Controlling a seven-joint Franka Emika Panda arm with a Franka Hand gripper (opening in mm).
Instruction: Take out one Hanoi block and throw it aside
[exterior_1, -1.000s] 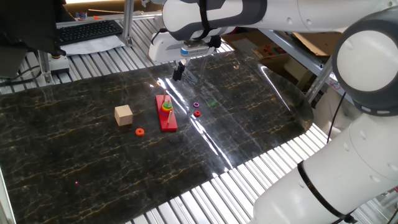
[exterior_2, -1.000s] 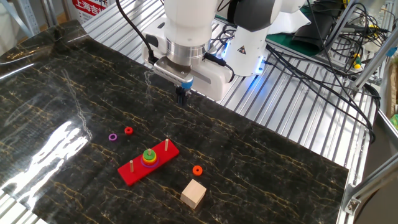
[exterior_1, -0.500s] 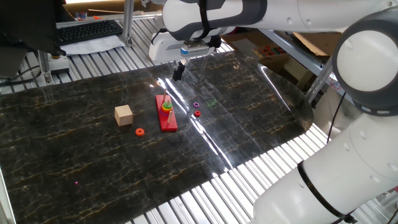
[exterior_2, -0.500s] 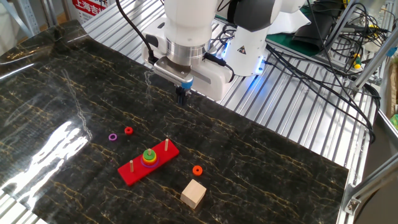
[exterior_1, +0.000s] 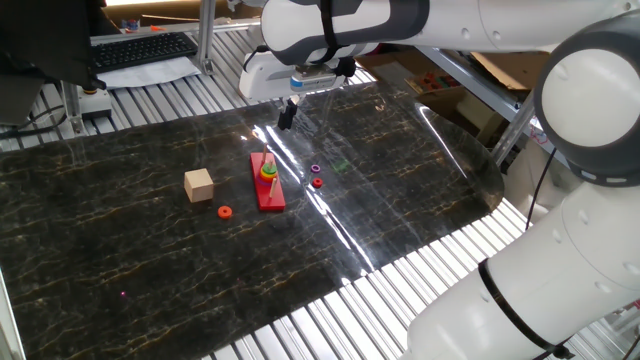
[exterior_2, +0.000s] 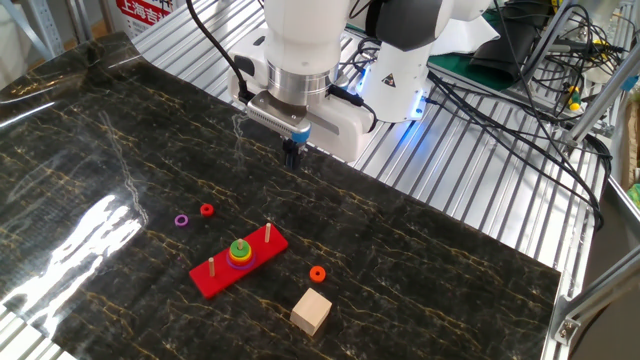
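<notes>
A red base with three pegs lies on the dark mat. Its middle peg holds a stack of rings, with the small green Hanoi block on top, over a yellow ring. The stack also shows in both fixed views. My gripper hangs above the mat's far edge, well behind the base, and touches nothing. Its fingers look closed together with nothing between them. It also shows in both fixed views.
A tan wooden cube and an orange-red ring lie near the base. A purple ring and a red ring lie on its other side. A slatted metal table surrounds the mat.
</notes>
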